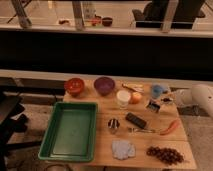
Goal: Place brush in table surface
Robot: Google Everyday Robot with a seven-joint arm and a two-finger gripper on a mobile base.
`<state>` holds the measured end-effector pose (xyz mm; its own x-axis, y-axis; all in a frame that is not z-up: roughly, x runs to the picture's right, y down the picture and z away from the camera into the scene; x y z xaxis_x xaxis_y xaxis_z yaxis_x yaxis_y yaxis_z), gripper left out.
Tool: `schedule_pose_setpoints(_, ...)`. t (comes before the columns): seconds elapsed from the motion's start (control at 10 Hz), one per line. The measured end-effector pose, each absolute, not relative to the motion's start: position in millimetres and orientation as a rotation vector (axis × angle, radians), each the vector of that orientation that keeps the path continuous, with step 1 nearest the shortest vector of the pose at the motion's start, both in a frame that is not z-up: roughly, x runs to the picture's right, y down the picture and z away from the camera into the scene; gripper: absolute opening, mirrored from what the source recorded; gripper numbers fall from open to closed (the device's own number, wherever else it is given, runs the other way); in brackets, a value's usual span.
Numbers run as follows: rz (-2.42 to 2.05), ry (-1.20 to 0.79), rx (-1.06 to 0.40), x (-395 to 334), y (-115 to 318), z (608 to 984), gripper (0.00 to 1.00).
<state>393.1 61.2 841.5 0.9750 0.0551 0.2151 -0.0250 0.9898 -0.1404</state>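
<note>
Camera view: green tray (70, 131) on the desk (145, 140) left, red bowl (74, 86) and purple bowl (104, 85) far. Brush (153, 105) right of centre, just beside your hand (166, 100). Hand pinched narrow, grip on brush unclear.

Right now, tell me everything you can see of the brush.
The brush is a small dark squarish block with a pale silvery rim, tilted. It is over the right part of the tan slatted table surface, just right of the round orange item. The claw, shut, reaches in from the right, close beside it. Whether it grips the brush or the brush rests on the wood cannot be told.
</note>
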Motion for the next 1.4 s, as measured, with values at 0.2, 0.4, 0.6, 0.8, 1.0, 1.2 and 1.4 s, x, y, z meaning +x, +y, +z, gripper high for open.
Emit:
schedule_pose_setpoints(0.2,0.038,-0.222,-0.125,392.2,59.2,839.0,0.01)
schedule_pose_setpoints(0.4,0.037,-0.223,-0.114,391.9,57.7,836.2,0.01)
schedule_pose_setpoints(0.6,0.036,-0.225,-0.109,390.9,56.3,832.6,0.01)
schedule_pose_setpoints(0.8,0.036,-0.228,-0.112,390.6,57.9,832.5,0.01)
schedule_pose_setpoints(1.0,0.031,-0.237,-0.124,386.3,60.7,839.2,0.01)
schedule_pose_setpoints(1.2,0.026,-0.245,-0.143,382.7,66.4,850.5,0.01)
schedule_pose_setpoints(1.4,0.021,-0.251,-0.164,380.9,72.3,862.8,0.01)
